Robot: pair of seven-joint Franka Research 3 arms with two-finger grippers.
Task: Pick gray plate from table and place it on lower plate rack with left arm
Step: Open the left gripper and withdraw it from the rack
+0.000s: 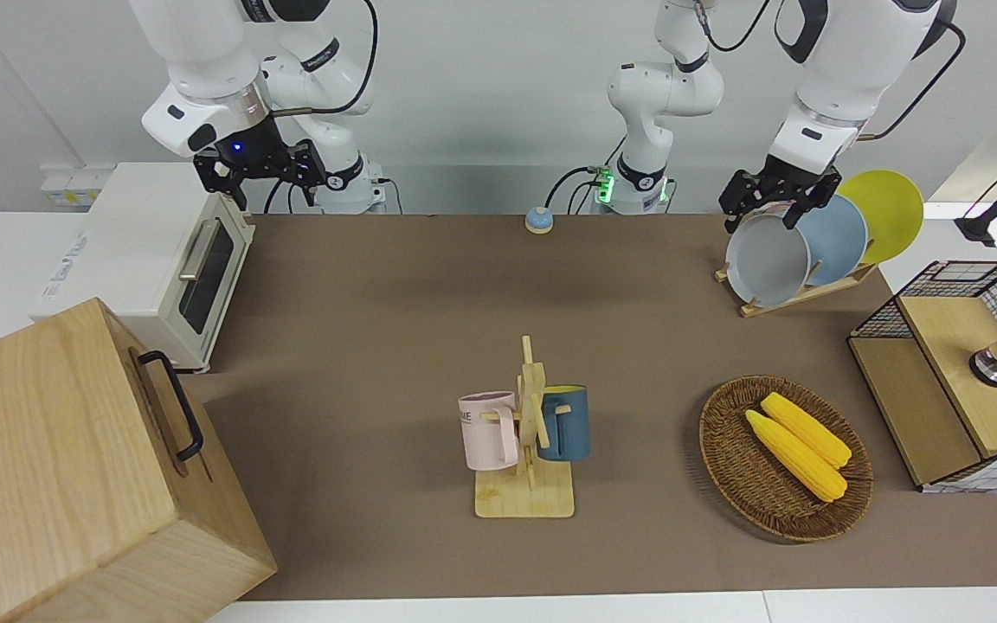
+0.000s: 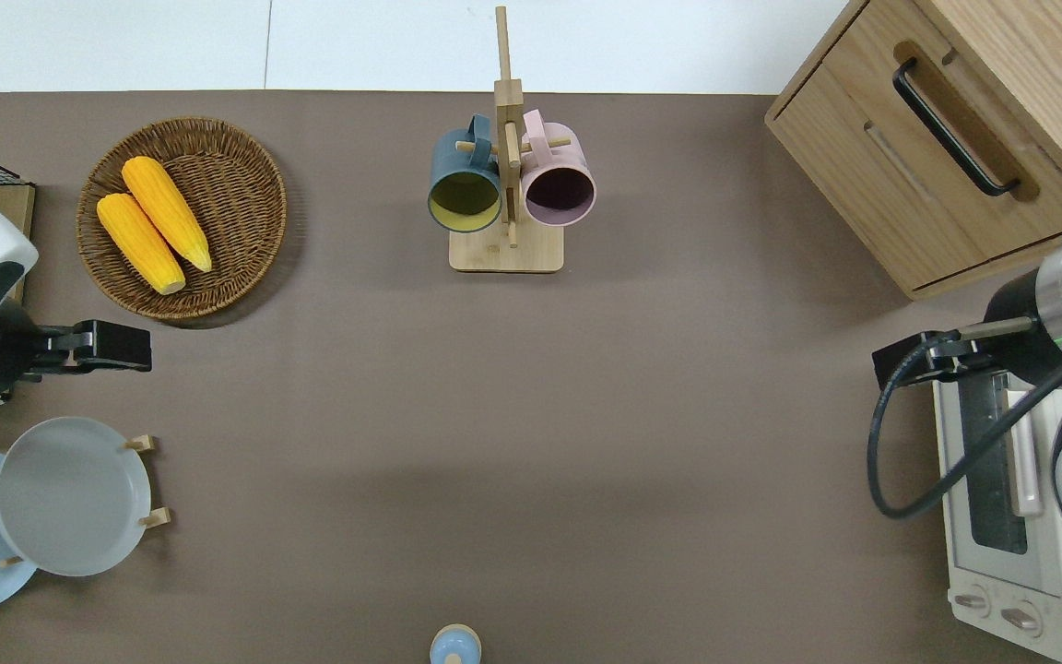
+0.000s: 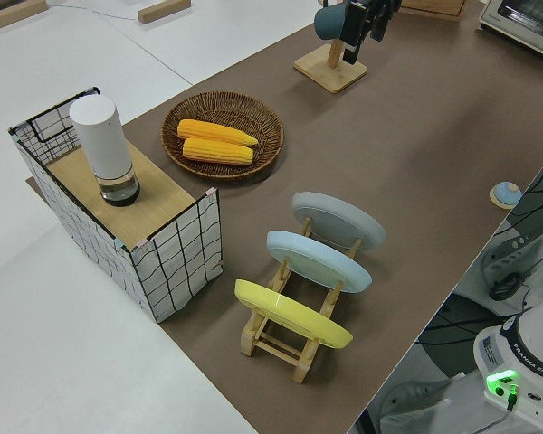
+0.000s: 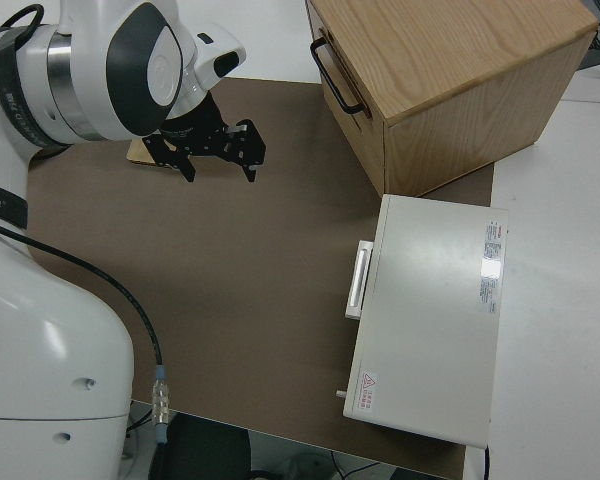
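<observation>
Gray plate [image 2: 70, 496] leans in the end slot of the lower plate rack [image 3: 294, 339], just beside the light blue plate [image 3: 319, 260]; the left gripper [image 2: 93, 346] hangs empty with fingers apart.

The gripper is up in the air, clear of the plate, over bare bench [image 2: 531, 443] between the rack and the corn basket [image 2: 182, 218]. Likely risk: swinging low, it could clip the plate's rim and knock it off its pegs. Right arm is parked.
</observation>
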